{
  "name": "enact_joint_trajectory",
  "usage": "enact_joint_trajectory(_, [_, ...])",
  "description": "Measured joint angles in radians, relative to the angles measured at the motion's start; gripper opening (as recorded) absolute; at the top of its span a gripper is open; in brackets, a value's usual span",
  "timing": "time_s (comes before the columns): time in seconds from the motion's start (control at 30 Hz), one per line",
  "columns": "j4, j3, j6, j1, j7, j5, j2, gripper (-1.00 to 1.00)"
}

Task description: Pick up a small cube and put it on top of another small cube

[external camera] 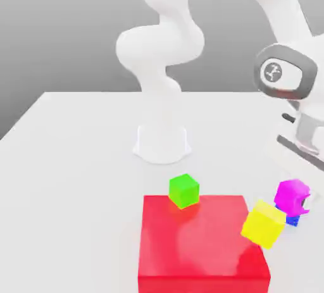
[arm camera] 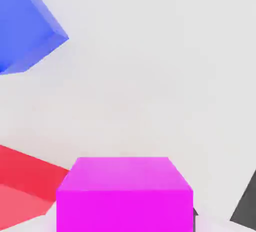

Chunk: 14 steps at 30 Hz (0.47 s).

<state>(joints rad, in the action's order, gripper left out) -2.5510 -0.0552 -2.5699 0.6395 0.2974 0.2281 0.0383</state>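
Magenta cube being carried toward the blue one

At the exterior view's lower right, past the red block [external camera: 202, 244] and yellow cube [external camera: 262, 224], the gripper [external camera: 297, 202] is clamping the rigid, seemingly light magenta cube [external camera: 291, 195] by opposite flat sides, hovering beside the blue cube [external camera: 293, 220].

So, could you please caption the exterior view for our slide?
Panda gripper carries the magenta cube above the blue cube, beside the yellow cube.

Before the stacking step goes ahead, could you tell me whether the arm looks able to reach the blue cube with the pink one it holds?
Probably yes. The pink cube sits in the shut jaws close above the blue cube. The yellow cube stands close beside it toward the exterior view's left, but nothing covers the blue cube's top in the hand view.
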Motion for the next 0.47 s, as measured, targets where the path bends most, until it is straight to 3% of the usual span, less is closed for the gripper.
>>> enact_joint_trajectory(0.17, [-0.111,-0.029,-0.070,0.078,-0.115,-0.201,-0.057,-1.00])
enact_joint_trajectory(0.33, [-0.119,-0.004,-0.224,0.105,-0.152,-0.205,0.087,-1.00])
enact_joint_trajectory(0.37, [-0.118,-0.001,-0.252,0.106,-0.157,-0.200,0.117,1.00])
enact_joint_trajectory(0.47, [-0.118,-0.001,-0.252,0.106,-0.157,-0.200,0.117,1.00])
